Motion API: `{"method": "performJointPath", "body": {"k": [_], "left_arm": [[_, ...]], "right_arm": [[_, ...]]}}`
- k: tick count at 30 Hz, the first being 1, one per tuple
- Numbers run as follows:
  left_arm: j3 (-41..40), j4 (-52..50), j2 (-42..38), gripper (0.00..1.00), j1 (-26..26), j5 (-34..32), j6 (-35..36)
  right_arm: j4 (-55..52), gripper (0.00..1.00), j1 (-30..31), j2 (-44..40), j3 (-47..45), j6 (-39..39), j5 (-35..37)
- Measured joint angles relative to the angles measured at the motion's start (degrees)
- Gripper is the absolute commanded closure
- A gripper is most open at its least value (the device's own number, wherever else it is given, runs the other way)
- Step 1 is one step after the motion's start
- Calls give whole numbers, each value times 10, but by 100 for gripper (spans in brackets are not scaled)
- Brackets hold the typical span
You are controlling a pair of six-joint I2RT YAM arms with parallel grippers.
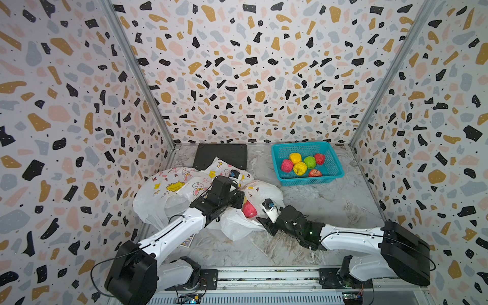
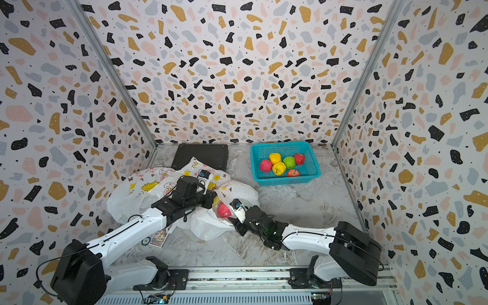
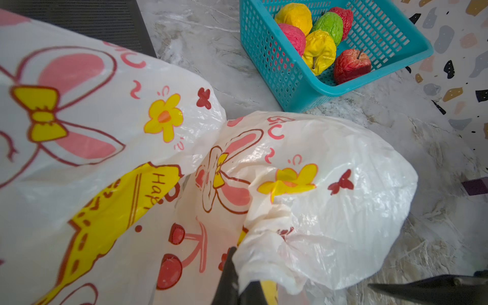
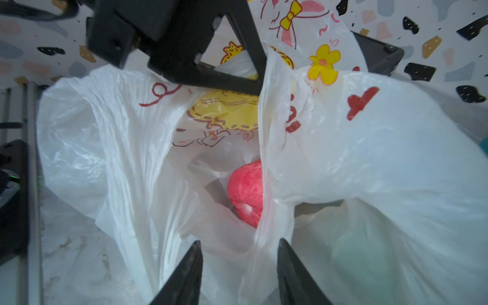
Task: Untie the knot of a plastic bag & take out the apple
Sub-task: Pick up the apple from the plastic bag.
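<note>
apple (image 4: pixel 247 192) sits in the open mouth of the plastic bag (image 4: pixel 369 158), just ahead of right gripper (image 4: pixel 239 240), jaws apart, nothing held. left gripper (image 1: pixel 239 196) beyond it, clamped on bag rim, probably propping the mouth open. film fold (image 4: pixel 264 158) hangs between jaws and apple, pinch risk. basket (image 1: pixel 335 175) well beyond, clear of both
</note>
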Motion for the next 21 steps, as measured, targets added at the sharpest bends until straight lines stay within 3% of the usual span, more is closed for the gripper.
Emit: {"method": "performJointPath", "body": {"k": [7,11,15,21], "left_arm": [[0,0,2,100,0,19,7],[0,-3,3,100,6,18,12],[0,0,3,100,12,18,13],[0,5,2,100,1,43,14]], "right_arm": [[-23,60,0,108,105,-14,-8],[-42,49,-2,148,144,-12,8],[-45,31,-11,176,162,-2,35],[-42,27,-43,245,188,18,48]]}}
